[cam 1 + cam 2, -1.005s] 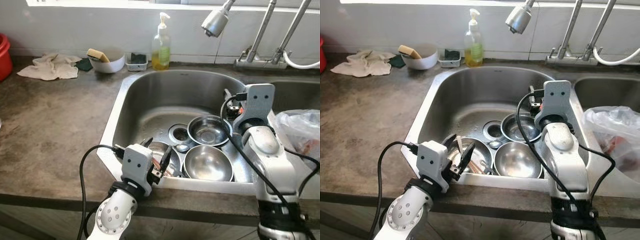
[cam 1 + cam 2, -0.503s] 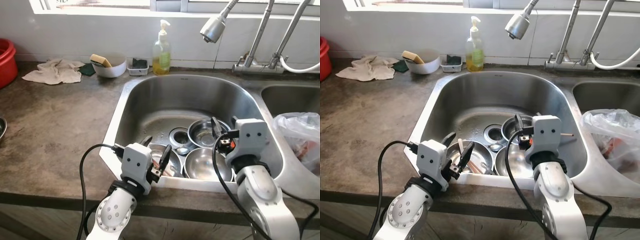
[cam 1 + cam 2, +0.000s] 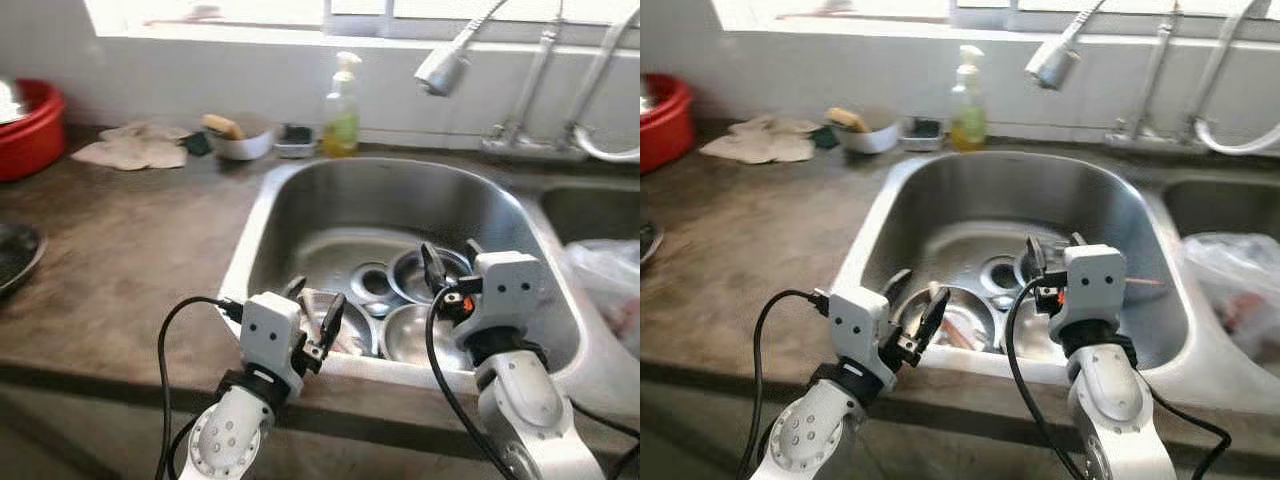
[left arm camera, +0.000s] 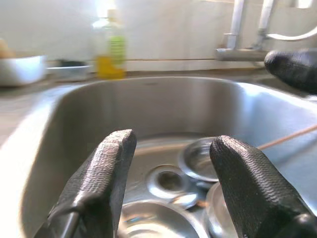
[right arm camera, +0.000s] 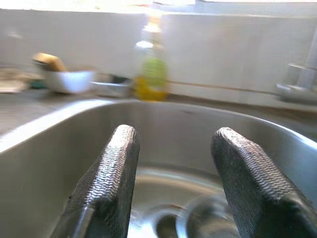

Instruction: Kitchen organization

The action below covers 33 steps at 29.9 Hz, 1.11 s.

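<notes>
A steel sink (image 3: 300, 200) holds three steel bowls: one at the back (image 3: 412, 270), one in front (image 3: 408, 338), and one at the front left (image 3: 345, 330) with utensils in it. My left gripper (image 3: 314, 296) hovers open over the sink's front rim, above the front left bowl. Beside it to the right, my right gripper (image 3: 450, 258) is open over the back bowl and holds nothing. The left wrist view looks past its fingers (image 4: 106, 163) at the drain (image 4: 168, 181) and a bowl (image 4: 200, 158).
A soap bottle (image 3: 341, 107), a white bowl with a sponge (image 3: 243, 140) and a cloth (image 3: 135, 150) line the back ledge. A red basin (image 3: 30, 125) and a dark dish (image 3: 15, 255) sit at the left. A spray head (image 3: 443, 70) hangs above the sink, with a plastic bag (image 3: 610, 290) at the right.
The right arm has drawn back and to the left over the sink. The camera has shifted, bringing the red basin and dark dish into view. The left gripper has moved a little.
</notes>
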Motion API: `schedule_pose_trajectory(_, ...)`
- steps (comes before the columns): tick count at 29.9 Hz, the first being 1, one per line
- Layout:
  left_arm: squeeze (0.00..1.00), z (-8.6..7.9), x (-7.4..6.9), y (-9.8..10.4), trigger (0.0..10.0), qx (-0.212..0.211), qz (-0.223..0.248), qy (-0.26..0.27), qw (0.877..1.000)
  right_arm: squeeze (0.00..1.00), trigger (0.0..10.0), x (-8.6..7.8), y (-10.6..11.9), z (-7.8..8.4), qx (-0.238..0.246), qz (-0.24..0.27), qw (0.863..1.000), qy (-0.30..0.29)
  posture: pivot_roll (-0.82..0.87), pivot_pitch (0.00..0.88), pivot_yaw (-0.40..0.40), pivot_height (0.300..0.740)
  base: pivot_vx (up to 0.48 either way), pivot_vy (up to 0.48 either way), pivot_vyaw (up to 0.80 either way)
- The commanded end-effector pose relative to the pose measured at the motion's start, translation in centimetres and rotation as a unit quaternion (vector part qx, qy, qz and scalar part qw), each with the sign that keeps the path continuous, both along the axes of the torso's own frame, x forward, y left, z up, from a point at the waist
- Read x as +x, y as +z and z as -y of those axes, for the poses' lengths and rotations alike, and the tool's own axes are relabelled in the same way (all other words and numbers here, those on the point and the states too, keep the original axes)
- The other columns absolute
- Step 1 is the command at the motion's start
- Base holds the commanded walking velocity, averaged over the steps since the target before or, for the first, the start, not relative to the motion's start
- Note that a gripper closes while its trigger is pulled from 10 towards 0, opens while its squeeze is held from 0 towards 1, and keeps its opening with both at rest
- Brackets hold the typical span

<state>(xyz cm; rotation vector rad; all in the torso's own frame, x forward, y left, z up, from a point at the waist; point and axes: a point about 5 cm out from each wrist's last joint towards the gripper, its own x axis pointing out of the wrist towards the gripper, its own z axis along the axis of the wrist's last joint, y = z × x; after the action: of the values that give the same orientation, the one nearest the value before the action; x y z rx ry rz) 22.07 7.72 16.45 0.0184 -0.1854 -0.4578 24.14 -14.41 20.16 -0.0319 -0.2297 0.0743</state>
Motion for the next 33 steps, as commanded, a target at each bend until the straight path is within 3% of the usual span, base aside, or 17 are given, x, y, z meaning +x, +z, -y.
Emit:
schedule_pose_trajectory(1, 0.0, -0.2, -0.1, 0.2, 10.0, 0.002, 0.002, -0.001, 1.0, 0.0, 10.0, 0.0, 0.7, -0.4, 0.001, 0.02, 1.0, 0.009, 0.15, 0.048, -0.028, 0.74, 0.0, 0.472, 0.8)
schedule_pose_trajectory(8, 0.0, 0.1, 0.0, 0.1, 10.0, 0.004, 0.0, -0.003, 1.0, 0.0, 10.0, 0.6, 0.7, -0.5, 0.006, 0.021, 1.0, 0.01, 0.15, 0.049, -0.026, 0.74, 0.0, 0.473, 0.8)
schedule_pose_trajectory(16, 0.0, 0.0, 0.2, 0.3, 10.0, 0.005, 0.004, 0.0, 1.0, 0.0, 10.0, 1.0, 0.8, -0.6, 0.011, 0.019, 1.0, 0.009, 0.16, 0.054, -0.03, 0.74, 0.0, 0.0, 0.8)
schedule_pose_trajectory(19, 0.0, 0.0, 0.2, 0.2, 10.0, 0.003, -0.002, 0.001, 1.0, 0.0, 10.0, 1.4, 0.9, -0.8, 0.012, 0.018, 1.0, 0.009, 0.16, 0.055, -0.031, 0.74, 0.0, 0.476, 0.63)
schedule_pose_trajectory(28, 0.0, 0.0, 0.3, 0.1, 10.0, 0.006, -0.003, 0.003, 1.0, 0.0, 10.0, 2.2, 1.1, -0.9, 0.019, 0.014, 1.0, 0.012, 0.16, 0.058, -0.034, 0.74, 0.0, 0.472, 0.0)
schedule_pose_trajectory(33, 0.0, 0.0, 0.3, 0.1, 10.0, 0.012, 0.001, 0.005, 1.0, 0.0, 10.0, 2.5, 1.4, -0.7, 0.022, 0.021, 1.0, 0.006, 0.16, 0.058, -0.035, 0.74, 0.0, 0.0, 0.0)
